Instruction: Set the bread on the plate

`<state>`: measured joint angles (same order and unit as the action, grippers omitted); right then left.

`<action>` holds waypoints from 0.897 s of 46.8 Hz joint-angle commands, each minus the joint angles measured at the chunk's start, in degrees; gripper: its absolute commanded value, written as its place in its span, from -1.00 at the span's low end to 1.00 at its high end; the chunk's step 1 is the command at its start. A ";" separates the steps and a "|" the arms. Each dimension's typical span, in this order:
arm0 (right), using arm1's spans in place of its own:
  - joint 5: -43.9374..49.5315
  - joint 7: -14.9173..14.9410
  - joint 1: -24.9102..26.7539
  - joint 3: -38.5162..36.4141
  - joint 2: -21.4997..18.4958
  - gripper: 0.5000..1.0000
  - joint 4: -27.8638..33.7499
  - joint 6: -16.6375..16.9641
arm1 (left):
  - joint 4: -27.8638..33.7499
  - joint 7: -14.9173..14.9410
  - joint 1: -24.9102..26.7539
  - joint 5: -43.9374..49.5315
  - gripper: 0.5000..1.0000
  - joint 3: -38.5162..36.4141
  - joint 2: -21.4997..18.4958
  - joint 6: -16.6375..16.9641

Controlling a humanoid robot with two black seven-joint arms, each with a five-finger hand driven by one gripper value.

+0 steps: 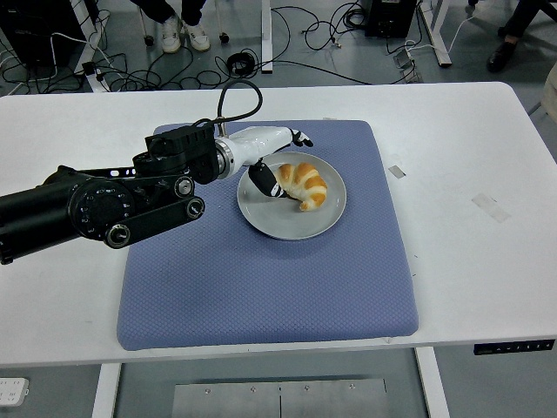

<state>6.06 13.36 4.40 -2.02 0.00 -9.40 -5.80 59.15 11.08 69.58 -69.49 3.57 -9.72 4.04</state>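
- You have the bread (304, 184), a croissant, lying on the grey plate (287, 222) in its upper half, toward the far rim.
- It is golden brown with paler cream bands across its ridged back, and darker orange at its lower tip.
- Its shape is a curved crescent; the long axis runs diagonally from upper left, near the fingers, down to the lower right, where the tapered tip points toward the plate's lower left.
- Your left robot hand (271, 161) sits at the plate's upper-left edge, white at the wrist with black fingers.
- One dark fingertip (264, 184) touches or sits just beside the croissant's left end; the other fingers (301, 138) are stretched out behind the bread over the mat, so the hand looks loosened rather than wrapped around it.
- The plate rests on a blue mat (261, 287) that lies on the white tabletop (470, 157).
- The black left arm (104, 205) reaches in from the left edge across the mat's upper-left corner.
- Cables (287, 35) lie on the floor beyond the tabletop's far edge.
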 commanded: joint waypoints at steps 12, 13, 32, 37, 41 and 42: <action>0.00 0.00 0.00 0.00 0.00 1.00 0.00 0.00 | 1.32 -0.36 0.30 4.97 0.86 4.51 -1.09 3.78; 0.00 0.00 0.00 0.00 0.00 1.00 0.00 0.00 | 1.32 -0.44 0.30 6.03 0.86 4.95 -1.18 3.78; 0.00 0.00 0.00 0.00 0.00 1.00 0.00 0.00 | -1.14 -4.31 1.00 24.66 0.86 12.33 -10.92 4.75; 0.00 0.00 0.00 0.00 0.00 1.00 0.00 0.00 | -1.23 -6.68 1.00 27.74 0.86 13.21 -14.36 4.75; 0.00 0.00 0.00 0.00 0.00 1.00 0.00 0.00 | -1.93 -7.74 0.65 29.76 0.86 14.53 -16.12 4.66; 0.00 0.00 0.00 0.00 0.00 1.00 0.00 0.00 | -2.20 -7.83 0.47 30.20 0.86 14.79 -16.38 4.66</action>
<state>6.07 13.37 4.40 -2.02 0.00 -9.40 -5.80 57.62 3.73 70.48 -40.56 17.57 -25.14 8.81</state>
